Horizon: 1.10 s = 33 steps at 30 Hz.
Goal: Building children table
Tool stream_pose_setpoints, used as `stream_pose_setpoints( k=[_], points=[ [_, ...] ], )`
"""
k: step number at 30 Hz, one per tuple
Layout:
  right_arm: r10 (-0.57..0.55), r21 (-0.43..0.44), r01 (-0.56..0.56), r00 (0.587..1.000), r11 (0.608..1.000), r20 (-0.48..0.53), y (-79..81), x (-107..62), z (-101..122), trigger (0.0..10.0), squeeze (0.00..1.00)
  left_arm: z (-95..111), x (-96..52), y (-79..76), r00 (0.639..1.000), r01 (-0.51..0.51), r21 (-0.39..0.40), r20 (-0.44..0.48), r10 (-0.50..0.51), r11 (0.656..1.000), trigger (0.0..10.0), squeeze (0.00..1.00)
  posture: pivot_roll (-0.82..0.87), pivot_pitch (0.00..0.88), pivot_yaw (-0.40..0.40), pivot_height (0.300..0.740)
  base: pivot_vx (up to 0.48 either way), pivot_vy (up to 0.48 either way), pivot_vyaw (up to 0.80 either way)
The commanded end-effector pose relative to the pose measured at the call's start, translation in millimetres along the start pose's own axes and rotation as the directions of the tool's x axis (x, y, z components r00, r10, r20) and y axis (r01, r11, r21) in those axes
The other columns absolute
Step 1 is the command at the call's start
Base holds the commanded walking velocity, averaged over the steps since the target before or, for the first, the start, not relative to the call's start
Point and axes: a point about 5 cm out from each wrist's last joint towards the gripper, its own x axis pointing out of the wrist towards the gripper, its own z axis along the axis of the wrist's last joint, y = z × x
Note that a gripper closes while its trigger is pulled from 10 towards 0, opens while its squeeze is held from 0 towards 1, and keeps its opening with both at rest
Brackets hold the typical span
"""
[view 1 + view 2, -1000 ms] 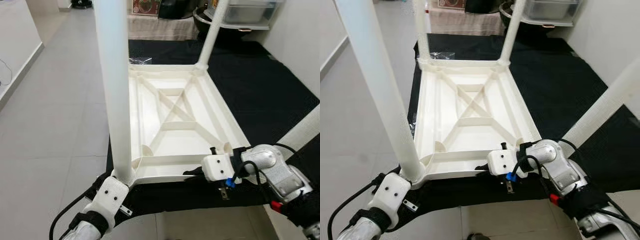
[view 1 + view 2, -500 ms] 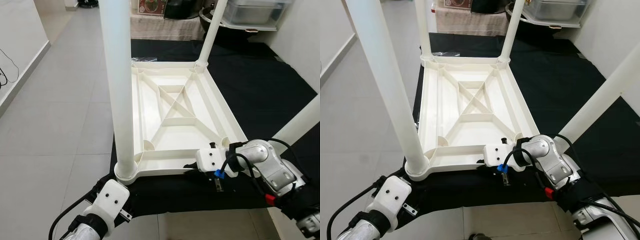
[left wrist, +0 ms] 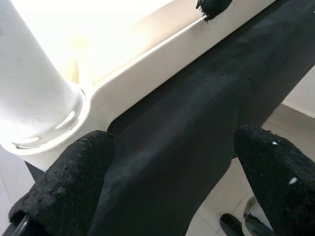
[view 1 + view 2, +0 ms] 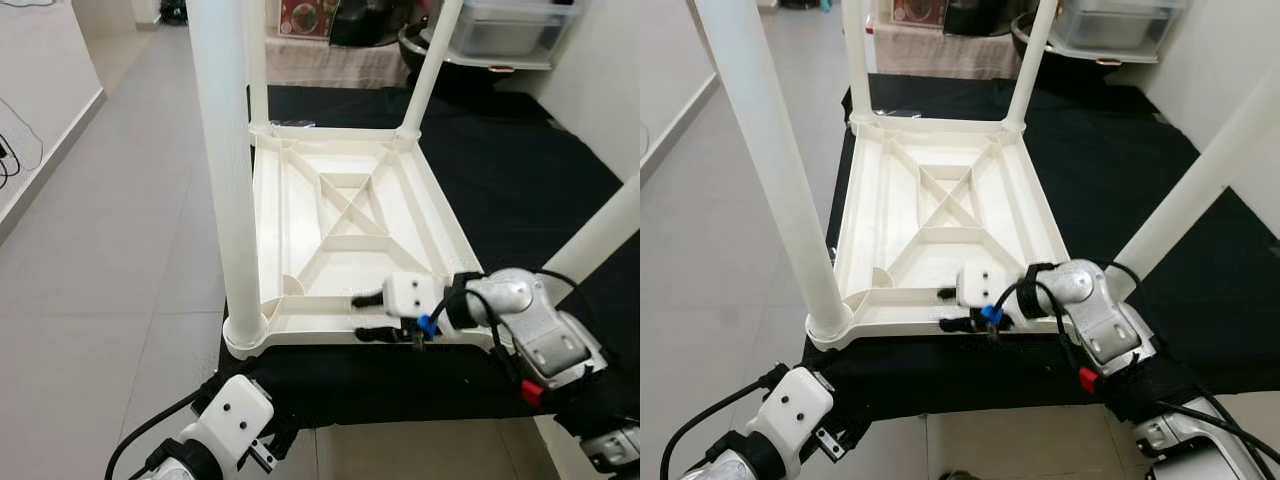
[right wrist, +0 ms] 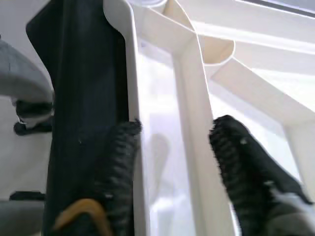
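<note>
Right gripper [image 4: 952, 309] reached leftward with fingers spread apart; left gripper [image 3: 172, 162] hung low, fingers likewise parted.

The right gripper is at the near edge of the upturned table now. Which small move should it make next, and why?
Probably keep the fingers open and move away from the rim. The right gripper is open and straddles the near rim of the upturned white table, one finger outside on the black mat side, the other inside over the ribs. The rim sits below them, so closing would not grip it.
</note>
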Motion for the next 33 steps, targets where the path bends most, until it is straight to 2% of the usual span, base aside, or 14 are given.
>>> stream_pose_setpoints(
  k=[1,2,5,8,11,14,18,19,20,23,26,28,31,33],
  points=[
    [0.0,0.025,0.0,1.0,1.0,0.011,1.3,0.4,0.1,10.0,1.0,1.8,-1.6,-3.0,1.0,0.01,-0.011,0.008,-0.01,1.0,10.0,0.0,0.03,0.08,-0.099,0.74,0.0,0.0,0.0],
    [-0.018,0.033,0.018,1.0,0.999,0.002,1.4,-4.8,-0.3,10.0,0.05,2.0,-1.4,-4.3,1.0,0.014,-0.011,0.007,-0.014,1.0,10.0,0.0,0.04,0.08,-0.102,0.74,0.0,0.0,0.0],
    [-0.033,0.026,0.033,0.999,0.999,0.001,2.5,-12.2,0.6,10.0,0.0,2.4,-1.0,-4.9,1.0,0.013,-0.013,0.01,-0.013,1.0,10.0,0.0,0.03,0.078,-0.1,0.74,0.0,0.0,0.0],
    [-0.084,0.134,0.076,0.995,0.988,0.055,8.7,-33.8,7.6,10.0,0.0,3.0,1.5,-3.6,1.0,0.011,0.0,0.019,-0.011,1.0,10.0,0.0,0.02,0.067,-0.092,0.74,0.0,0.0,0.0],
    [-0.101,0.16,0.089,0.993,0.983,0.068,10.0,-36.6,9.1,10.0,0.0,3.1,2.0,-3.1,1.0,0.01,0.003,0.021,-0.01,1.0,10.0,0.0,0.02,0.067,-0.092,0.74,0.0,0.0,0.0],
    [-0.301,0.325,0.252,0.947,0.912,0.11,20.1,-41.8,5.5,10.0,0.0,2.7,5.2,-0.1,0.999,-0.014,0.002,0.029,0.014,1.0,10.0,0.0,0.02,0.055,-0.086,0.74,0.0,0.0,0.0],
    [-0.393,0.371,0.319,0.909,0.872,0.143,29.6,-38.7,6.7,10.0,0.0,2.2,6.9,1.4,0.999,-0.025,-0.002,0.033,0.025,1.0,10.0,0.0,0.02,0.05,-0.081,0.74,0.0,0.0,0.0],
    [-0.514,0.46,0.389,0.838,0.798,0.183,51.2,-28.1,9.8,10.0,0.0,1.7,9.6,3.3,0.998,-0.041,0.003,0.037,0.04,0.999,10.0,0.0,0.02,0.045,-0.077,0.74,0.0,0.0,0.0],
    [-0.543,0.487,0.404,0.819,0.774,0.185,56.3,-26.5,10.8,10.0,0.0,1.6,10.2,3.7,0.998,-0.044,0.005,0.038,0.044,0.999,10.0,0.0,0.02,0.045,-0.077,0.74,0.0,0.0,0.0],
    [-0.56,0.504,0.415,0.81,0.757,0.173,62.0,-25.2,11.5,10.0,0.0,1.3,10.9,4.3,0.998,-0.05,0.006,0.037,0.05,0.999,10.0,0.0,0.02,0.043,-0.075,0.74,0.0,0.0,0.0],
    [-0.625,0.586,0.454,0.771,0.671,0.118,79.6,-16.4,7.4,10.0,0.0,1.5,14.3,5.9,0.997,-0.072,0.009,0.042,0.071,0.997,10.0,0.0,0.02,0.034,-0.076,0.74,0.0,0.0,0.0],
    [-0.646,0.64,0.459,0.759,0.615,0.077,101.8,-2.2,4.5,10.0,0.0,2.4,16.4,7.3,0.995,-0.094,0.009,0.046,0.093,0.996,10.0,0.0,0.03,0.026,-0.074,0.74,0.0,0.0,0.0],
    [-0.648,0.665,0.459,0.76,0.589,0.05,113.4,6.6,4.4,10.0,0.0,1.7,17.2,8.2,0.994,-0.106,0.012,0.042,0.106,0.994,10.0,0.0,0.03,0.022,-0.07,0.74,0.0,0.0,-0.22],
    [-0.645,0.667,0.458,0.763,0.588,0.045,115.3,9.0,4.5,10.0,0.0,1.1,17.5,8.3,0.993,-0.108,0.013,0.039,0.107,0.994,10.0,0.0,0.03,0.022,-0.07,0.74,0.0,0.0,-0.66]
  ],
)
